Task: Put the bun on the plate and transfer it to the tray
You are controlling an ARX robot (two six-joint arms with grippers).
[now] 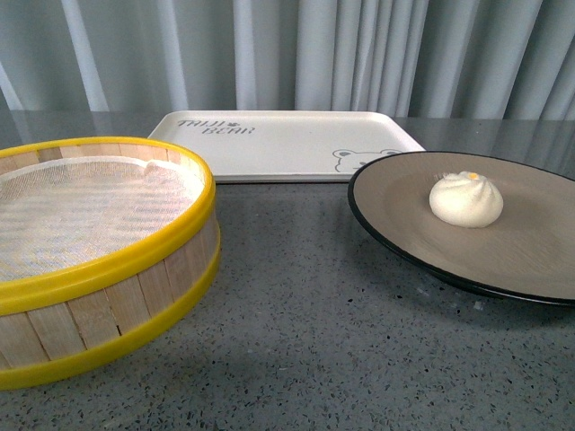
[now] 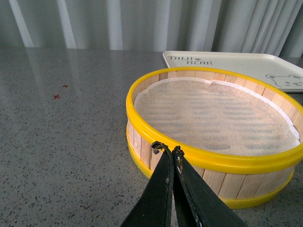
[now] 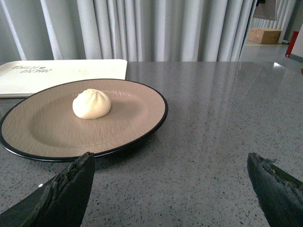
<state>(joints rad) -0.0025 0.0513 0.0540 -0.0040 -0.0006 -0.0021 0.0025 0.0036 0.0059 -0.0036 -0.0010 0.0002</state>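
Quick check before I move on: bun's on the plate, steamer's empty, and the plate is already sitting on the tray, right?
Not quite. The bun is on the plate and the steamer is empty, but the plate is not on the tray. It stands on the grey table, in front of the tray. The front view shows this.

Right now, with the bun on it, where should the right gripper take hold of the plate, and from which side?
Probably the near black rim, approached low from where the right gripper is, one jaw above, one beneath. The plate is shallow, its rim stands off the table, and the bun sits near the middle, clear of that edge.
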